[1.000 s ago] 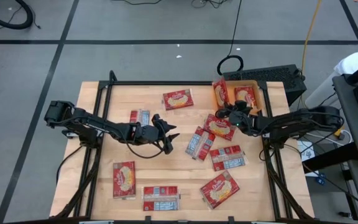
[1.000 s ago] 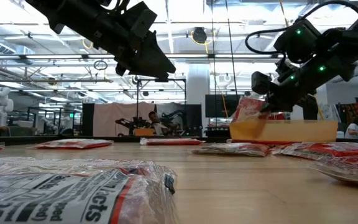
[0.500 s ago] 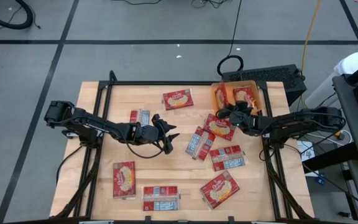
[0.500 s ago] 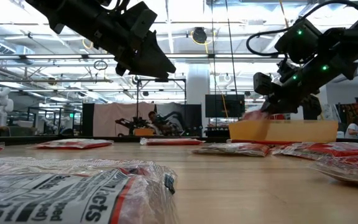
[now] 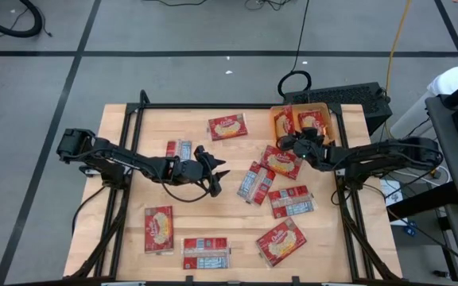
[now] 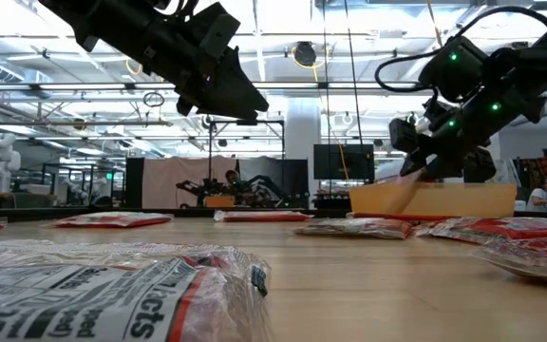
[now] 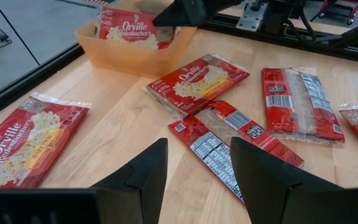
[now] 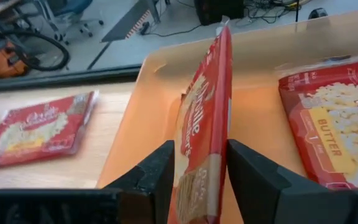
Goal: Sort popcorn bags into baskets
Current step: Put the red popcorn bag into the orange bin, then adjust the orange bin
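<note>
On the wooden table (image 5: 133,127) we see the right gripper (image 8: 197,165) over the orange basket (image 8: 263,106), its fingers parted, a popcorn bag (image 8: 207,124) standing on edge between them. Released like this, we judge it could topple onto the rim and slide out. The left gripper (image 7: 194,168) hangs open and empty mid-table.

Readable text: "Orville Redenbacher's" on the packet in the orange tray (image 7: 132,55) (image 7: 140,29), same brand on the packet just in front of the tray (image 7: 197,79) and on the one at the table edge (image 7: 23,142), which also reads "BUTTER". Right wrist view: tray packet lying flat (image 8: 334,124) reads "BUTTER"; the upright packet between the fingers (image 8: 205,124) shows partial "rville". Low view: foreground packet (image 6: 112,285) has label print, only fragments legible.
</note>
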`<act>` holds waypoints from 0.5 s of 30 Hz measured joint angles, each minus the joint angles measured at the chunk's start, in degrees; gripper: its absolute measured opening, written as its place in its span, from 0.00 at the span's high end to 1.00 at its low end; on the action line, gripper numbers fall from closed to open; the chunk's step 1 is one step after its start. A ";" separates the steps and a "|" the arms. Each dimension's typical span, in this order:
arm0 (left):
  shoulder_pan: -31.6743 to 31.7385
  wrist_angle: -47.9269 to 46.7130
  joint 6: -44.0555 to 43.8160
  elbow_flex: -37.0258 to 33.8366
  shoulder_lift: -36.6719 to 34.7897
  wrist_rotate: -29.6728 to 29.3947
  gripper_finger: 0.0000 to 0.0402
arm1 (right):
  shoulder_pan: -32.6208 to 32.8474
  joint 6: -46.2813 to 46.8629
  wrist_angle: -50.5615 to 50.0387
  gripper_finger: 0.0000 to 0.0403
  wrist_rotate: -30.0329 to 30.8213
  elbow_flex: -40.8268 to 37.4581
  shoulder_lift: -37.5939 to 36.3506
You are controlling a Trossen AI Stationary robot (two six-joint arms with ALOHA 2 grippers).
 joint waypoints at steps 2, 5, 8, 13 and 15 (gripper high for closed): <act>0.00 0.00 0.00 0.00 0.00 0.00 0.56 | -0.11 -0.35 -0.74 0.66 -0.16 0.00 -0.46; 0.00 -0.02 0.00 0.00 0.00 0.00 0.56 | -1.31 -5.63 0.25 0.66 0.38 0.00 -1.50; 0.00 -0.26 -0.27 0.00 0.00 0.00 0.56 | -3.05 -13.23 1.89 0.66 -0.13 0.00 -3.05; 0.00 -0.26 -1.36 0.00 0.00 -0.02 0.56 | -4.73 -16.06 1.87 0.66 -2.84 0.00 -7.01; 0.00 -0.26 -1.42 0.00 0.00 -0.07 0.56 | -6.23 -17.25 1.85 0.66 -2.90 0.00 -8.26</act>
